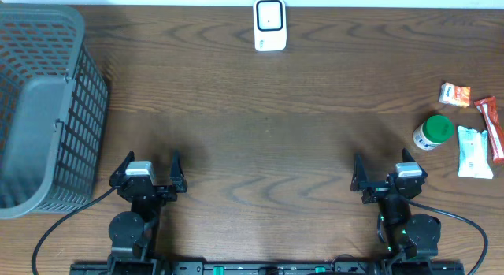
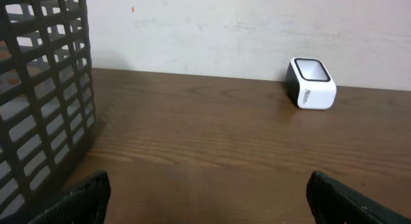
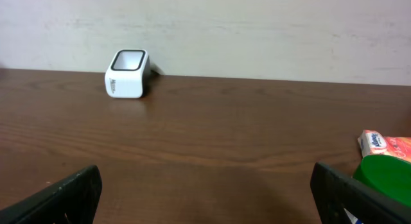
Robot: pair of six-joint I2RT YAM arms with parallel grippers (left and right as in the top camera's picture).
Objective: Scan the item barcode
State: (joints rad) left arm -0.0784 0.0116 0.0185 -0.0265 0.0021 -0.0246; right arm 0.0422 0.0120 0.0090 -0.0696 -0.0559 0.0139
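Note:
A white barcode scanner (image 1: pixel 269 24) with a dark window stands at the far middle edge of the table; it also shows as the scanner (image 2: pixel 311 83) in the left wrist view and the scanner (image 3: pixel 128 74) in the right wrist view. Items lie at the right: a green-capped bottle (image 1: pixel 432 132), an orange packet (image 1: pixel 454 94), a red bar (image 1: pixel 490 128) and a white pouch (image 1: pixel 474 151). My left gripper (image 1: pixel 150 169) is open near the front left, with nothing between its fingers. Near the front right, my right gripper (image 1: pixel 383 172) is open and empty, just left of the bottle (image 3: pixel 385 176).
A large grey mesh basket (image 1: pixel 43 102) fills the left side of the table, close to my left gripper; its wall (image 2: pixel 38 89) fills the left of the left wrist view. A pale wall runs behind the table's far edge. Cables trail from both grippers.

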